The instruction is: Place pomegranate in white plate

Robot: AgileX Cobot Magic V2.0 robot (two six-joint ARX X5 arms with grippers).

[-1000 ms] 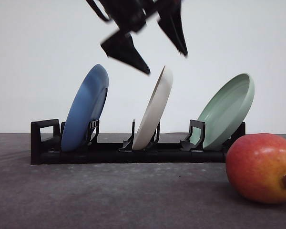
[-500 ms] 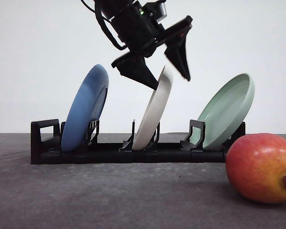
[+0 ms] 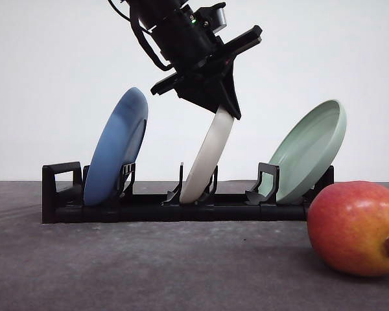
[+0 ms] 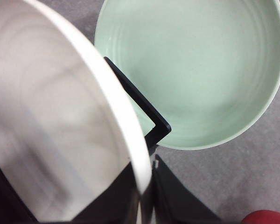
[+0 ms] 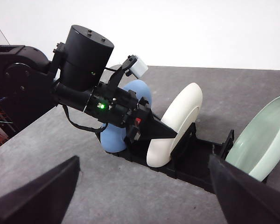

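Note:
The pomegranate, red shading to yellow-orange, lies on the dark table at the near right; a sliver of its red skin shows in the left wrist view. The white plate stands tilted in the middle slot of a black rack. My left gripper has come down from above and is shut on the plate's top rim. In the left wrist view the rim runs between the two dark fingers. From the right wrist view I see the same grip on the white plate. My right gripper hovers open, well short of the rack.
The black rack stretches across the table's middle. A blue plate leans in its left slot and a pale green plate in its right slot, close behind the pomegranate. Open table lies in front of the rack.
The left gripper came down onto the white plate's top rim; its fingers straddled the rim half a second ago and have now shut on it. Pomegranate and plates have not moved.

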